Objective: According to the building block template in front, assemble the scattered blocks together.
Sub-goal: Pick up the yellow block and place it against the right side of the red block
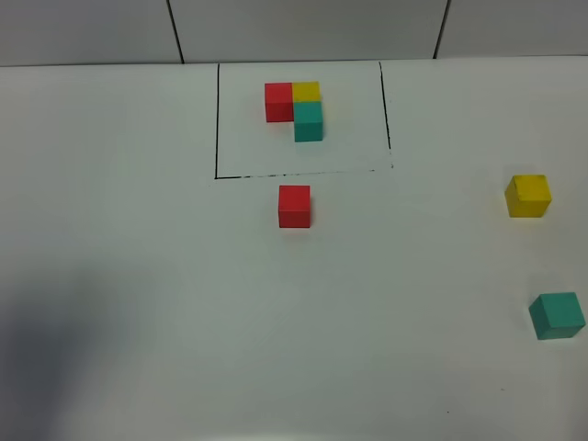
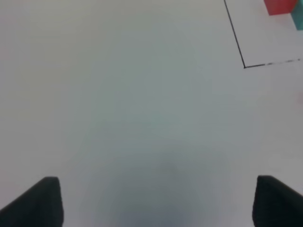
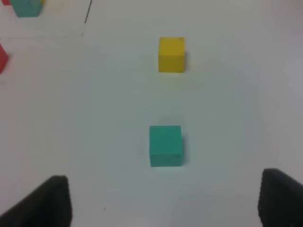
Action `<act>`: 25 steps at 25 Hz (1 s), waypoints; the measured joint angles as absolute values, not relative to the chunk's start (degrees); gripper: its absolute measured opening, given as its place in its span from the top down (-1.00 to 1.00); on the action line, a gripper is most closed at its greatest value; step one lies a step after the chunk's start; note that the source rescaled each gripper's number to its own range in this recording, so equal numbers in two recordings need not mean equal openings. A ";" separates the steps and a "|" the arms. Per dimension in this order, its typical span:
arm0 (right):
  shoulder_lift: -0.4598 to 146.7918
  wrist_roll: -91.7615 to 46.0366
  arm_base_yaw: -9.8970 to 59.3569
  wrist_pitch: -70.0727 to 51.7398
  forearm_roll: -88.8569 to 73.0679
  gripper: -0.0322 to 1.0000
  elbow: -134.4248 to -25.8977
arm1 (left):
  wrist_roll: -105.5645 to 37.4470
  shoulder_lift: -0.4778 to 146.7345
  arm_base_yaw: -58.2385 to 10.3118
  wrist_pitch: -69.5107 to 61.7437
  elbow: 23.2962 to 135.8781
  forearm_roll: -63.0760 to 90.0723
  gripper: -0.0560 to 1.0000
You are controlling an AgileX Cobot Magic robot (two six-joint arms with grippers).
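- The template (image 1: 296, 110) sits at the far side of the white table (image 1: 138, 276), inside a thin black outline (image 1: 217, 119). Its red cube is on the left and touches the yellow one, and the teal one is pressed against the yellow's near face, so the three form an L.
- The loose red cube (image 1: 294, 206) stands just outside the near edge of the outline, apart from the line and roughly below the template's middle.
- The loose yellow cube (image 1: 528, 196) sits far to the right, well apart from the red one.
- The loose teal cube (image 1: 557, 315) lies nearer the camera than the yellow, close to the high view's right edge. It is slightly turned and touches nothing.
- The left claw (image 2: 158, 196) is spread wide and grips nothing. It hangs over bare table, with a corner of the outline ahead of it.
- The right claw (image 3: 168, 191) is also spread wide and grips nothing. The teal cube is ahead of it, in line with the gap between its fingers, and the yellow is farther on.
- Neither claw shows in the high view.
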State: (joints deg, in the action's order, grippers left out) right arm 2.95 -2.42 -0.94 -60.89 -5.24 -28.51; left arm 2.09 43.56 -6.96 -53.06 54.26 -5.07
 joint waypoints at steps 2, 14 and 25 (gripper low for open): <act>2.95 -2.42 -0.94 -60.89 -5.24 -0.33 -28.51 | 2.15 40.09 -6.96 -52.72 51.44 -4.10 -0.87; 2.95 -2.42 -0.94 -60.89 -5.35 -0.33 -28.51 | 0.91 22.31 -6.96 -55.51 37.51 1.67 -0.83; 2.95 -2.42 -0.94 -60.89 -5.35 -0.33 -28.51 | -1.83 6.73 -6.96 -57.79 29.83 5.25 -0.74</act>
State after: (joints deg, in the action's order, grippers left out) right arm 2.95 -2.42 -0.94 -60.89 -5.35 -28.51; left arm -1.83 6.73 -6.96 -57.79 29.83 5.25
